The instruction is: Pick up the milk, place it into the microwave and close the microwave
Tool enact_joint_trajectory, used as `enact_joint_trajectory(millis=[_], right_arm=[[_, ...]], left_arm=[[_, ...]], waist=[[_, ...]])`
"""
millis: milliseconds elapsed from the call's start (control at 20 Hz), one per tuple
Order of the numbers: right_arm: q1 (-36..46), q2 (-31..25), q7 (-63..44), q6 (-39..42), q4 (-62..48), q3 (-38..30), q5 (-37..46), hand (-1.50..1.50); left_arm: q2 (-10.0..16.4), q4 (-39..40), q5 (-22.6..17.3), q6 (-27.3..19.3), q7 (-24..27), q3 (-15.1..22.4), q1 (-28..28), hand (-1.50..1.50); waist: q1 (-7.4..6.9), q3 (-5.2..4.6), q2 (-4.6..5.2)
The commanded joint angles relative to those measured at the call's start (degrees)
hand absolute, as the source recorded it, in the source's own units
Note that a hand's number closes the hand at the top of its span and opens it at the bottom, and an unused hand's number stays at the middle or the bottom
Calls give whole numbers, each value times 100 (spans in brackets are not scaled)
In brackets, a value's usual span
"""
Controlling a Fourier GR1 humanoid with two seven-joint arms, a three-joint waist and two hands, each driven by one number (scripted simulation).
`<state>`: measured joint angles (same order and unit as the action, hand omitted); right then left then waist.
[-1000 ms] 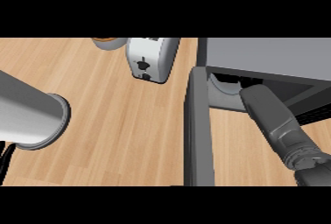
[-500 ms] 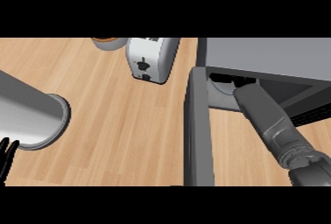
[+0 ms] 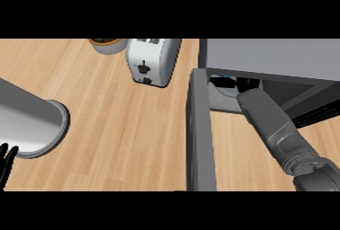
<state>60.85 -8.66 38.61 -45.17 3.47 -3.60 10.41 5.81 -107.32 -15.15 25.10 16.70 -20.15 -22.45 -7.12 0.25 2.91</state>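
Observation:
The grey microwave (image 3: 272,56) stands at the right. Its door (image 3: 199,134) is swung open and shows edge-on as a long grey bar. My right forearm reaches into the cavity, and my right hand (image 3: 240,83) is deep inside, mostly hidden under the microwave's top. Its black fingers are open in front of the milk (image 3: 223,79), of which only a small white and blue piece shows at the cavity's left side. My left hand (image 3: 6,158) rests open at the lower left edge, fingers up.
A silver toaster (image 3: 153,60) stands on the wooden counter (image 3: 119,134) just left of the microwave. A round container with a brown top (image 3: 106,44) sits at the back beside it. My left forearm (image 3: 30,121) fills the left edge.
My right forearm has shifted slightly left and back, so more of the hand shows in the cavity. The left arm and the door have not moved.

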Motion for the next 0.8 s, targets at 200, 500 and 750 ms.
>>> enact_joint_trajectory(millis=[200, 500, 750], right_arm=[[-406, -141, 403, 417, 93, -154, -124, -150], [-394, -88, 670, 1071, 290, -335, -302, -150], [-699, -25, 1037, 1932, 430, -542, -541, -150]], left_arm=[[-62, 101, 84, 166, 382, -81, -252, -150], [-277, -495, 85, -148, -188, 127, -276, -150], [-565, -565, 575, -168, 148, 452, -608, -150]], waist=[[115, -6, -51], [265, 2, -108], [422, -8, -182]])
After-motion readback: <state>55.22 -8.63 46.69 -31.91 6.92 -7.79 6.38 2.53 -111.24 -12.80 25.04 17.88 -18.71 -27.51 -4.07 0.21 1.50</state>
